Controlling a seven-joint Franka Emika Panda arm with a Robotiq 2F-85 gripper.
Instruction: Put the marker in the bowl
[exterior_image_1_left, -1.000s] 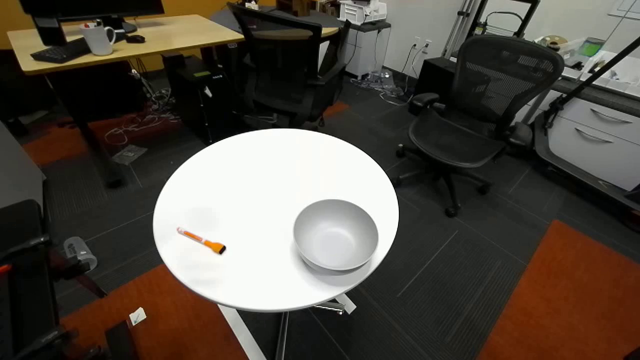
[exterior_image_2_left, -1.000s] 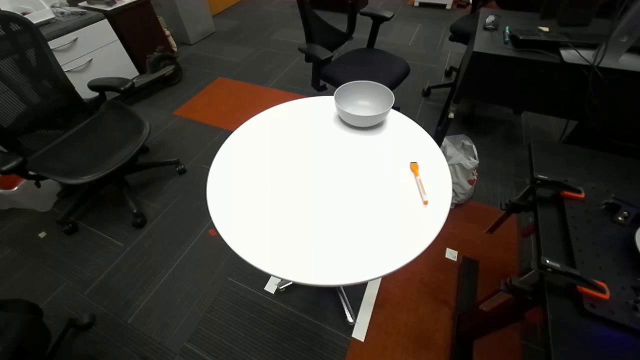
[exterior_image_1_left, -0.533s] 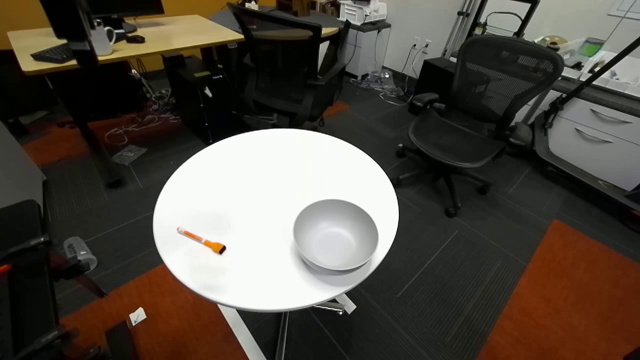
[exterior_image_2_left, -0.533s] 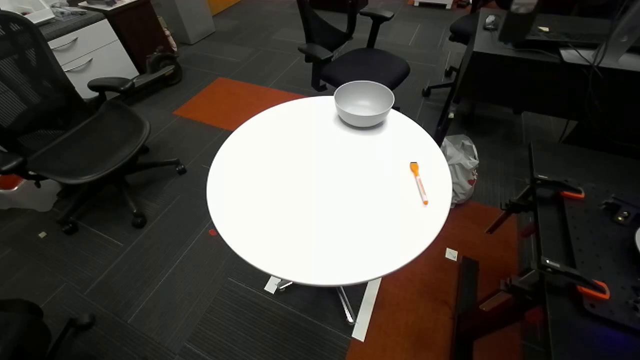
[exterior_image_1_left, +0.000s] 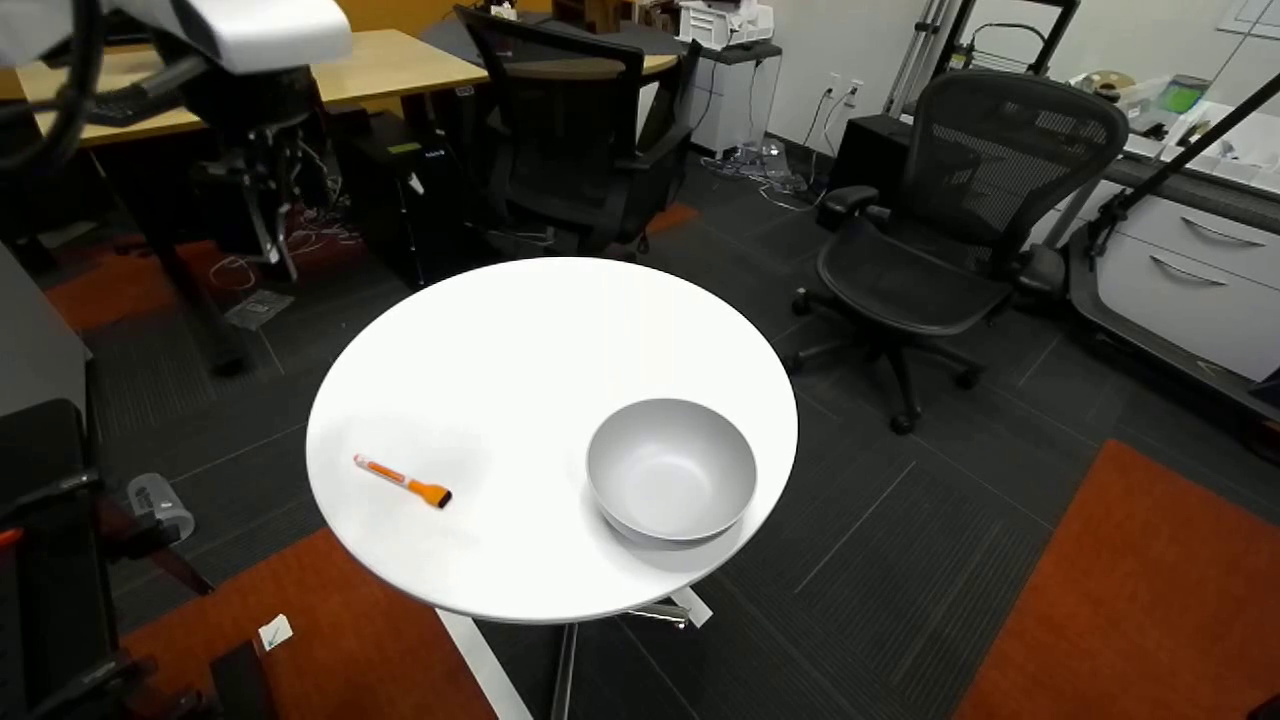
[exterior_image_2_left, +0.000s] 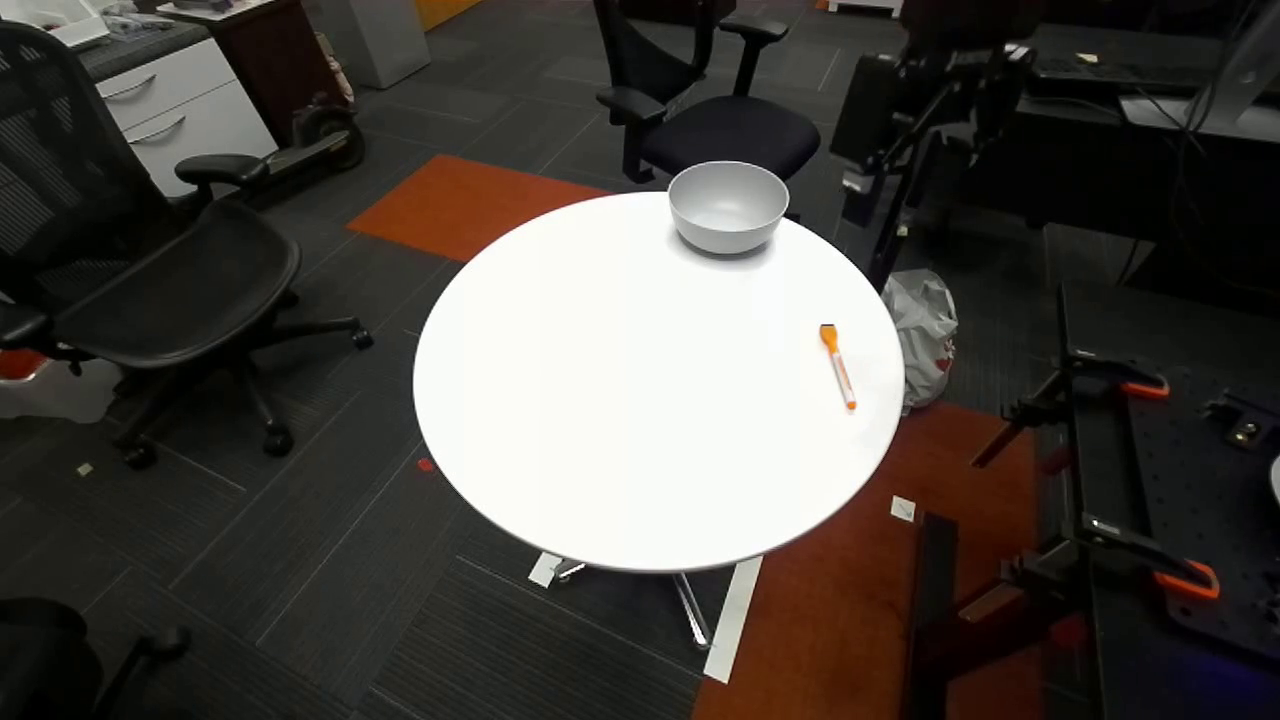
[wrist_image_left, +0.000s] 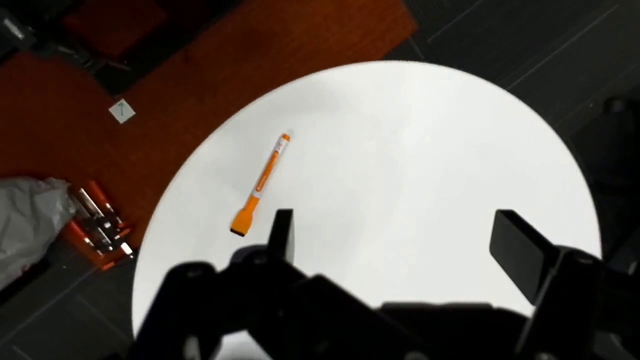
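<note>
In an exterior view, the slim orange-and-white marker with a black tip lies near the left edge of the round white tabletop. The smooth, round, silver-grey bowl stands upright by its front right edge, well apart from the marker. In the wrist view, the black two-fingered gripper has its jaws wide apart.

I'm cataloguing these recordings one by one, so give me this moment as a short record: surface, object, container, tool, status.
Surface: round white table
Object: orange marker, lying on the table, flared end nearer the bowl
Container: the bowl, grey, upright near the table's edge, apart from the marker
Tool: open, holding nothing
Status: marker not yet in the bowl
</note>
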